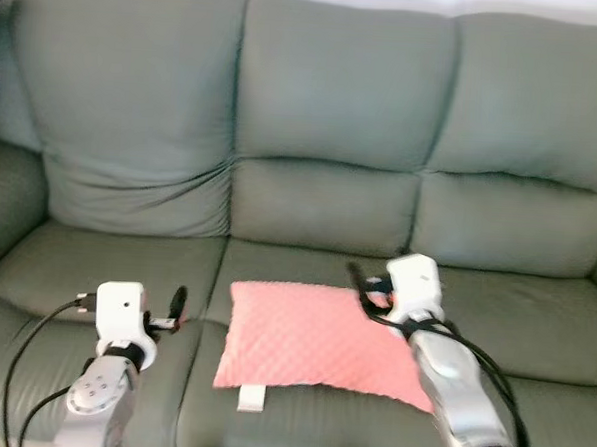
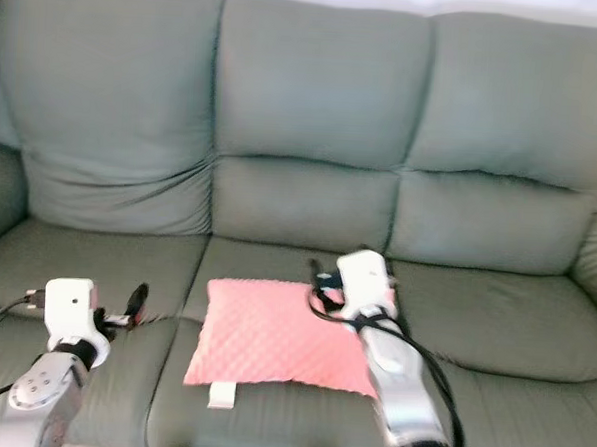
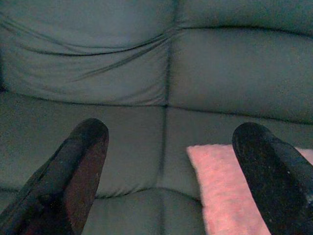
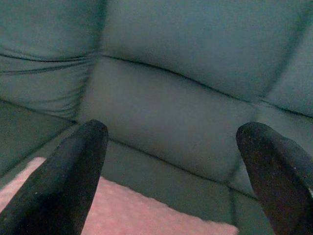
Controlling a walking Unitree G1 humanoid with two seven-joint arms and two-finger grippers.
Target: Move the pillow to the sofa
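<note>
A rectangular pink quilted fabric pillow (image 1: 317,340) with a small white tag on its front edge lies flat on the middle seat cushion of a three-seat grey-green leather sofa (image 1: 335,105), close to the seam with the left seat.

The right gripper (image 1: 367,287) hovers over the pillow's far right corner, its silver arm reaching in across the pillow's right side. In the right wrist view its two black fingers (image 4: 73,176) stand wide apart with nothing between them, the pillow's pink edge below and the sofa's backrest ahead.

The left gripper (image 1: 177,305) is held above the left seat cushion, just beside the pillow's left edge and apart from it. In the left wrist view its jaws are also spread wide and empty, with the pillow's corner (image 3: 230,191) showing near one finger (image 3: 73,176).
</note>
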